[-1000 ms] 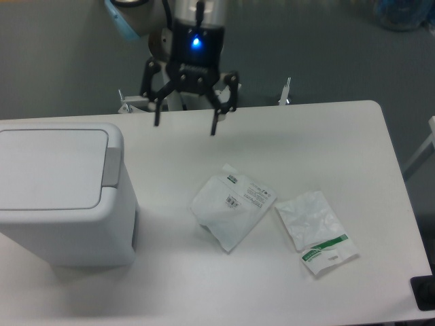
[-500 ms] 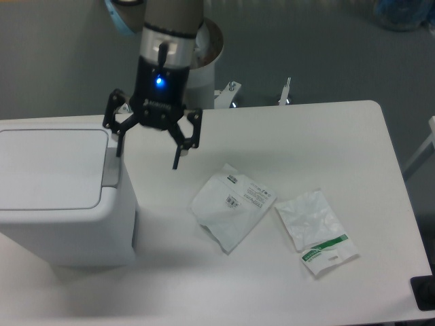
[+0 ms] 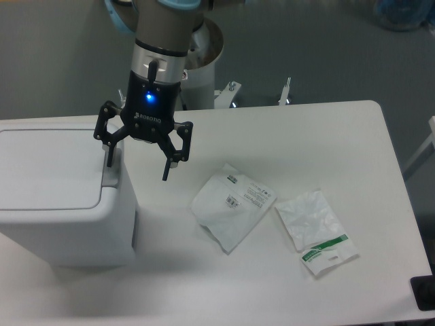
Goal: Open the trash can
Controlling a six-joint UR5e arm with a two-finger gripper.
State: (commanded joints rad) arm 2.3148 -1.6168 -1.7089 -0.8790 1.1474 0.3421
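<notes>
Trash can (image 3: pixel 61 197) is sitting at the near left of the table (image 3: pixel 326 136), its flat lid lying shut and its left side running out of the picture. Along the lid's right edge the grey push-tab (image 3: pixel 111 168) is showing as a narrow strip, partly covered by the tool above it. To the right, well apart from the bin, two flat white packets are lying on the table: the larger packet (image 3: pixel 231 204) near the middle and the crumpled packet (image 3: pixel 316 231) further right.

Further back, the gripper (image 3: pixel 136 163) is hanging with its fingers spread wide and holding nothing. Over the last second it has been travelling leftward from the far table edge and sinking, so that one fingertip (image 3: pixel 109 159) is now standing over the tab while the other is pointing down beside the bin's right wall. That is suggesting the approach is nearly done and a press on the tab is coming next. Whether the fingertip is already touching the tab is hard to tell from this angle. The arm above the wrist is running out of frame at the top.
</notes>
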